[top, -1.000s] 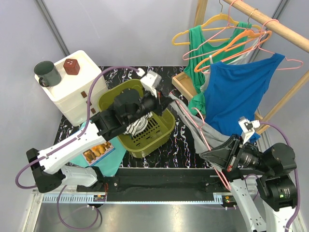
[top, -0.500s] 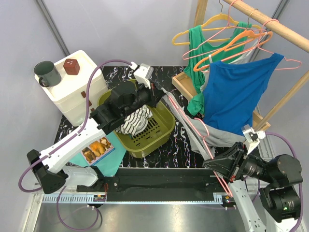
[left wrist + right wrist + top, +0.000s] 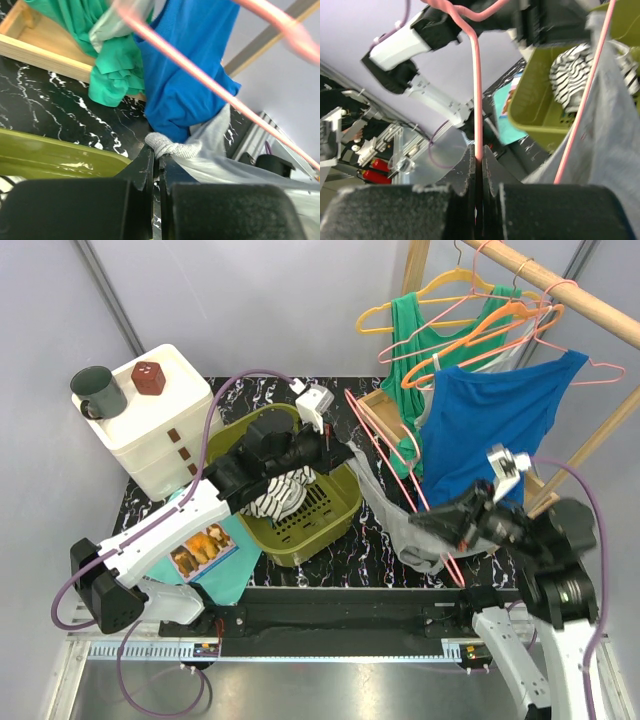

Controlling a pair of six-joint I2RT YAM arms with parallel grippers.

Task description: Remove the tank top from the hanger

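A grey tank top [image 3: 398,528] hangs on a pink wire hanger [image 3: 385,445] between my two arms, over the table's right half. My left gripper [image 3: 335,447] is shut on one ribbed strap of the grey tank top [image 3: 172,146], by the basket's right rim. The hanger's wire [image 3: 200,75] crosses above the left gripper [image 3: 160,152]. My right gripper [image 3: 420,525] is shut on the hanger's thin wire [image 3: 476,100], with its jaws tight on it [image 3: 478,156]. The grey cloth [image 3: 612,145] drapes to its left.
An olive basket [image 3: 340,508] holds a striped cloth [image 3: 283,492]. A white drawer box [image 3: 160,420] carries a mug [image 3: 97,392]. A wooden rack [image 3: 560,285] at the back right holds green [image 3: 415,330] and blue [image 3: 490,425] tank tops on hangers. A teal book [image 3: 205,550] lies front left.
My right gripper has moved back toward the rack with the hanger, which now stands steeper, its far end near the rack's base. My left gripper keeps its hold on the strap and has moved lower.
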